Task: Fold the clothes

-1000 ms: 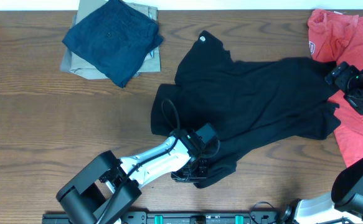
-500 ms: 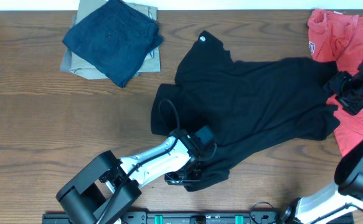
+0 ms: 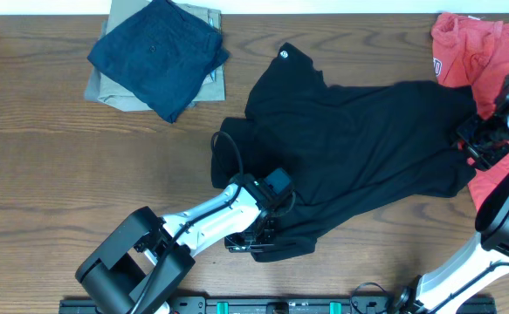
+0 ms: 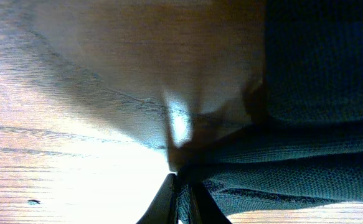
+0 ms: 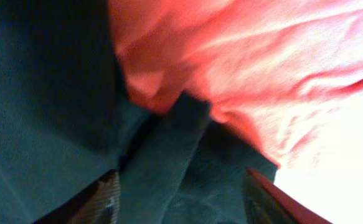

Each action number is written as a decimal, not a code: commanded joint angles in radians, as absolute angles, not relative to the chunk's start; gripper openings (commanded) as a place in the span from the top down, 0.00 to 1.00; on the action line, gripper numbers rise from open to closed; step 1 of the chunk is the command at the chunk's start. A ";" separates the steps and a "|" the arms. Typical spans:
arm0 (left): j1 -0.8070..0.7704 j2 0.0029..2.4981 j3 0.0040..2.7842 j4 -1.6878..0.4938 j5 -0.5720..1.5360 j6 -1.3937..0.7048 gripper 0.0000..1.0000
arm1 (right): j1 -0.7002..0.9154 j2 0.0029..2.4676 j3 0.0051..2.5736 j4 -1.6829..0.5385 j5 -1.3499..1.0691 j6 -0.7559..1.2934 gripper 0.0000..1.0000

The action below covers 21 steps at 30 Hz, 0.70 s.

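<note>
From overhead, the black T-shirt (image 3: 367,139) lies rumpled across the middle and right of the table (image 3: 44,174). Its round white mark (image 3: 284,54) sits at the far edge, so I judge the collar end points away from me. My left claw (image 3: 252,244) is at the shirt's near-left corner and my right claw (image 3: 479,139) at its right edge. With two ends held apart, I could pull the cloth flat before any fold. The right edge overlaps a red garment (image 3: 490,52). A navy folded garment (image 3: 158,57) rests on a khaki one (image 3: 106,87) at the far left, well apart from the work.

In my left wrist view, my left claw (image 4: 182,186) is clamped tight on a thin edge of the shirt (image 4: 318,74), low over the wood (image 4: 56,155).

In my right wrist view, my right claw (image 5: 181,186) has its fingers (image 5: 109,199) apart, straddling a ridge of the black shirt (image 5: 169,155). It isn't pinching that I can see. The red garment (image 5: 243,62) lies just beyond, so I must take black cloth only.
</note>
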<state>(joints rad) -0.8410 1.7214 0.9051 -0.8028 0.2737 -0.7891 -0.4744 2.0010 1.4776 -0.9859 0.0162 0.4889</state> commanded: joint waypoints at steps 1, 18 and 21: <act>-0.836 1.732 0.894 -0.803 0.241 -0.791 0.94 | -0.493 2.003 1.475 -0.978 0.027 0.499 0.45; -0.836 1.732 0.894 -0.799 0.241 -0.791 0.94 | -0.490 2.003 1.440 -0.905 0.017 0.500 0.51; -0.836 1.732 0.894 -0.799 0.241 -0.791 0.94 | -0.490 2.003 1.403 -0.864 -0.006 0.500 0.51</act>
